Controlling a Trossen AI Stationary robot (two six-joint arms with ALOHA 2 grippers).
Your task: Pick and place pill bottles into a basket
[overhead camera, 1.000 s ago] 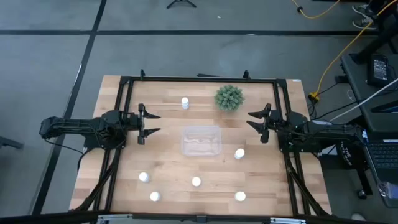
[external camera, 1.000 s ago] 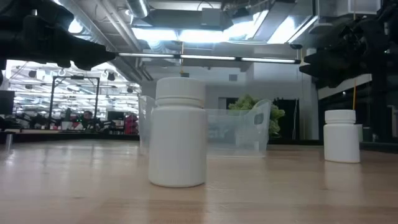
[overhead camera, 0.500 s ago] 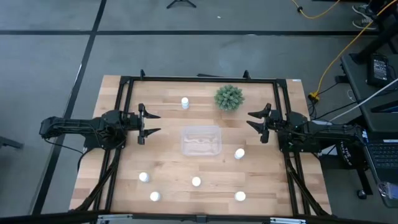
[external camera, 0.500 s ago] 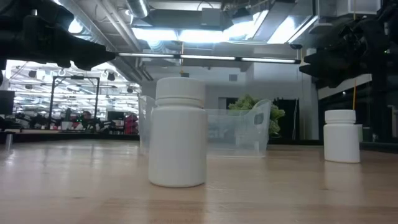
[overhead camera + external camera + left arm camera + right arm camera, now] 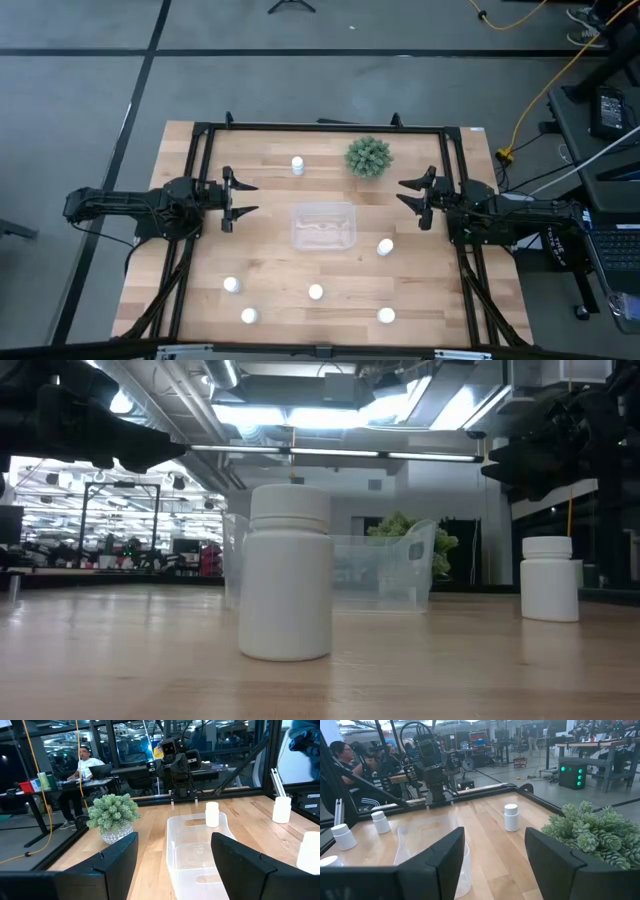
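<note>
The clear plastic basket (image 5: 323, 226) lies at the table's middle, with nothing in it. Several white pill bottles stand upright on their bases: one at the far side (image 5: 297, 165), one right of the basket (image 5: 385, 246), and more near the front edge (image 5: 231, 285) (image 5: 315, 292) (image 5: 249, 316) (image 5: 386, 315). My left gripper (image 5: 246, 198) is open, left of the basket. My right gripper (image 5: 408, 197) is open, right of the basket. Both hover above the table and hold nothing.
A green spiky plant (image 5: 368, 156) stands at the far side, right of the far bottle. A black frame (image 5: 320, 127) runs round the table's edges. In the wrist views, people sit at desks (image 5: 86, 764) beyond the table.
</note>
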